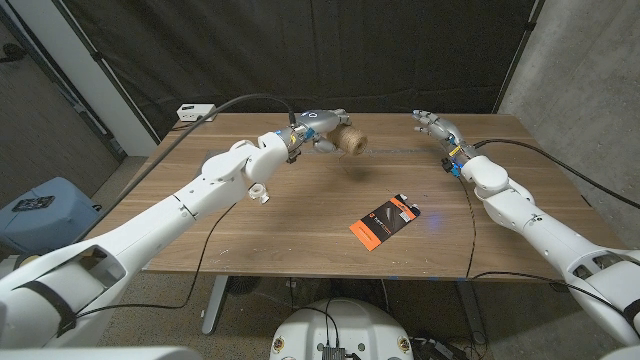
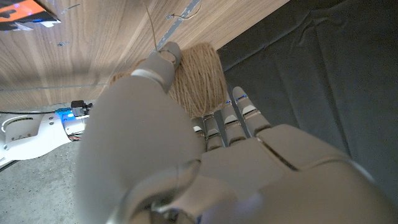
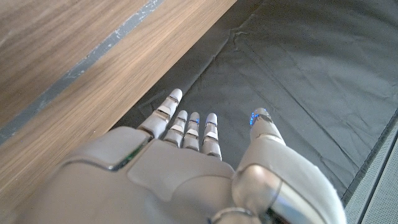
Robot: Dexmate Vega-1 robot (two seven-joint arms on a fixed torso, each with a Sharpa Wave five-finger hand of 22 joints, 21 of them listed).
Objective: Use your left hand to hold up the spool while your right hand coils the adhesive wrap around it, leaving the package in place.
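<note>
At the far side of the wooden table [image 1: 250,235], left of its middle, the left hand [image 1: 318,128] gripped the single spool [image 1: 350,142] and held it up off the tabletop, its shadow falling on the wood just below. One spool, one package and two robot hands could be counted. The spool was wound with tan, twine-like material; its long axis ran roughly left to right, level with the table, with one round end facing right toward the other hand. In the left wrist view the thumb lay over one side of the spool [image 2: 198,78] and the fingers [image 2: 233,121] curled round the other, so much of the spool was hidden behind the left hand [image 2: 186,162]. A thin strand ran off from the spool across the tabletop; where it ended could not be made out.

The right hand [image 1: 437,129] hovered at the far right edge of the table, well apart from the spool, its fingers spread and holding nothing. In the right wrist view its fingers [image 3: 186,127] reached out past the table edge over a dark cloth backdrop [image 3: 298,68].

The package [image 1: 381,220], black and orange, lay flat near the table's middle right, nearer than both hands, its long axis running diagonally.
</note>
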